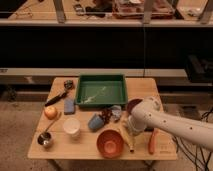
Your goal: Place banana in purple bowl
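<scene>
The banana [128, 139] lies on the wooden table [85, 147], pale yellow, between the orange-brown bowl [110, 143] and a red-orange stick [152, 141]. The purple bowl [132, 104] stands just behind it; only its left rim shows, because my white arm [170, 125] covers the rest. My gripper [130, 123] is at the arm's left end, low over the banana's upper end and in front of the purple bowl.
A green tray [100, 90] sits at the back centre. A blue cup [95, 121], white cup [71, 126], metal cup [45, 140], round orange fruit [50, 112], blue sponge [69, 105] and black tool [55, 97] stand on the left half.
</scene>
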{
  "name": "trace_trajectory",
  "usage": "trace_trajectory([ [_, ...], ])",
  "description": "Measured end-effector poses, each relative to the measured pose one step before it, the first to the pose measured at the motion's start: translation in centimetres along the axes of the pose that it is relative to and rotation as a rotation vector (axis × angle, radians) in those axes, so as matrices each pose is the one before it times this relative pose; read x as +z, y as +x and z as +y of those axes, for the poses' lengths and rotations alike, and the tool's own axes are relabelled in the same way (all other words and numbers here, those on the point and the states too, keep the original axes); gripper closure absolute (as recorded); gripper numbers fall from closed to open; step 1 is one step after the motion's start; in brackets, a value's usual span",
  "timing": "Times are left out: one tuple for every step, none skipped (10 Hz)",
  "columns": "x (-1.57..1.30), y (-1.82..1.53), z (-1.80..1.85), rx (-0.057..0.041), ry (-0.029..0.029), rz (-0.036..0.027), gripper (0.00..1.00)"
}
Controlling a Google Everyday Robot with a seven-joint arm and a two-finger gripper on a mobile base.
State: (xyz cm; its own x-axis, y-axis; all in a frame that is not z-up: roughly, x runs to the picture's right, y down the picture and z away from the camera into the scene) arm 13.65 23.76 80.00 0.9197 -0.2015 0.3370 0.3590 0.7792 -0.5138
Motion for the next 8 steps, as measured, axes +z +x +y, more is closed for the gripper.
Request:
trace_trajectory([
  [0.227, 0.079, -0.1, 0.0062, -0.00579, -0.0048, 0.2],
  [0.389, 0.067, -0.019, 0.00794, -0.01542, -0.00493, 0.2],
  [0.376, 0.036, -0.016, 0.00861, -0.0151, -0.00339, 0.23],
  [0.164, -0.072, -0.09, 0.00602, -0.00871, -0.00348, 0.29],
  [0.277, 0.085, 0.143, 0.01173, -0.01494, -0.00433, 0.4],
  [0.149, 0.068, 0.099, 0.00848, -0.00835, -0.00321, 0.49],
  [0.168, 0.031, 0.032, 0.00904, -0.00533, -0.00466, 0.59],
  [0.075, -0.076, -0.038, 0.00584, -0.00588, -0.00392, 0.7],
])
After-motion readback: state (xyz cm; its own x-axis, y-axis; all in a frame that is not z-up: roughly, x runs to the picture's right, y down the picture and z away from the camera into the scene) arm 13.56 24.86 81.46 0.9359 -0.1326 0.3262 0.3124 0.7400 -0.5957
